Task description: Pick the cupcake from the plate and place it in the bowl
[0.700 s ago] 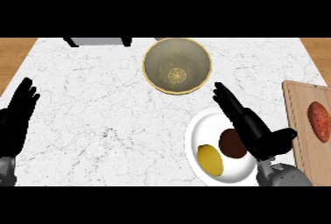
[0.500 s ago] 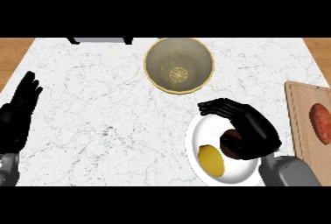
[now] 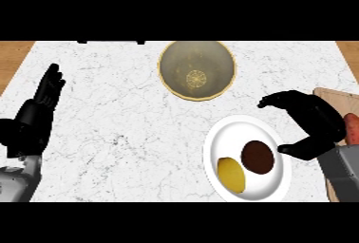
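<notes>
The cupcake (image 3: 257, 156) is a dark brown round on the white plate (image 3: 231, 130) at the lower right, next to a yellow round item (image 3: 231, 173). My right hand (image 3: 312, 121) hovers by the plate's right rim, just right of the cupcake. Its fingers and thumb are curled into an arc and nothing sits between them. The bowl (image 3: 196, 70), tan with a pale rim, stands at the back centre, up and left of the plate. My left hand (image 3: 38, 114) rests open at the left edge, fingers pointing up.
A wooden cutting board (image 3: 335, 97) lies at the right edge behind my right hand, with a red item (image 3: 353, 128) on it. A dark object (image 3: 112, 42) sits at the counter's back edge. Wooden floor shows past both top corners.
My right hand curled over the cupcake, then drew back to the right, off the plate. The cupcake stays on the plate, now uncovered. The left hand moved forward and to the right.
</notes>
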### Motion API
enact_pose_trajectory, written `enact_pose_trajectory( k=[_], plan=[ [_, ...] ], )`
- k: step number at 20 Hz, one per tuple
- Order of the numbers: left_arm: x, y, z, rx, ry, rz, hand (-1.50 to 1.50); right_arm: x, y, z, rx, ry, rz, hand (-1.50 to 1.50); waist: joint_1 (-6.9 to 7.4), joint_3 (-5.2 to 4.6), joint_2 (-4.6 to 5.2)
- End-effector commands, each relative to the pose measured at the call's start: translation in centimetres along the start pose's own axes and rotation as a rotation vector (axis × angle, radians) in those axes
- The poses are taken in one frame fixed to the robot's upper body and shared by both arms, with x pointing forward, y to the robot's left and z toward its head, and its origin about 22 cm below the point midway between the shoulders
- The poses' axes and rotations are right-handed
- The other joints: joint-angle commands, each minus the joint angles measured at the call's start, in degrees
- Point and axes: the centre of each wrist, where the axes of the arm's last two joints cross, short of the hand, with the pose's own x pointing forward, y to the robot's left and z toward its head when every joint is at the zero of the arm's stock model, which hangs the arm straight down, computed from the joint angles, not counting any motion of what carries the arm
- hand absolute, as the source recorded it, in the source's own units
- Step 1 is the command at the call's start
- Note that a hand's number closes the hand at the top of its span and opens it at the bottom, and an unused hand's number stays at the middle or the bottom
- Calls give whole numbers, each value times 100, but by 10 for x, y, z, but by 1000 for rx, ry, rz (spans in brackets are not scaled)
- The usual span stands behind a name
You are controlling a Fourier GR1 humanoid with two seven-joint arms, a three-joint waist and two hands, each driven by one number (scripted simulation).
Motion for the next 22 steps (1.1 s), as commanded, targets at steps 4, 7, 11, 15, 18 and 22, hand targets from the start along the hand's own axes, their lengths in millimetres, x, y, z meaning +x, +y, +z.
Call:
enact_pose_trajectory(
  k=[4,7,11,15,18,22],
  plan=[
    [6,-28,0,-37,-12,10,0,50,-56,5,230,-60,153,-150,87,-14,-53],
    [4,-13,-8,-19,-7,-16,0,74,-61,4,334,21,256,-150,64,-22,-69],
    [17,-26,-13,-38,-11,4,0,94,-49,-28,436,90,474,-150,116,-22,-71],
    [-7,-25,-7,-37,-4,-1,0,87,-32,-41,576,180,597,-150,116,-44,-73],
    [6,-35,-9,-25,-9,-18,0,73,-17,-55,662,183,663,-150,95,-42,-103],
    [4,-14,-17,5,-8,-22,0,68,-16,-53,751,220,675,-150,17,-53,-133]
  ],
)
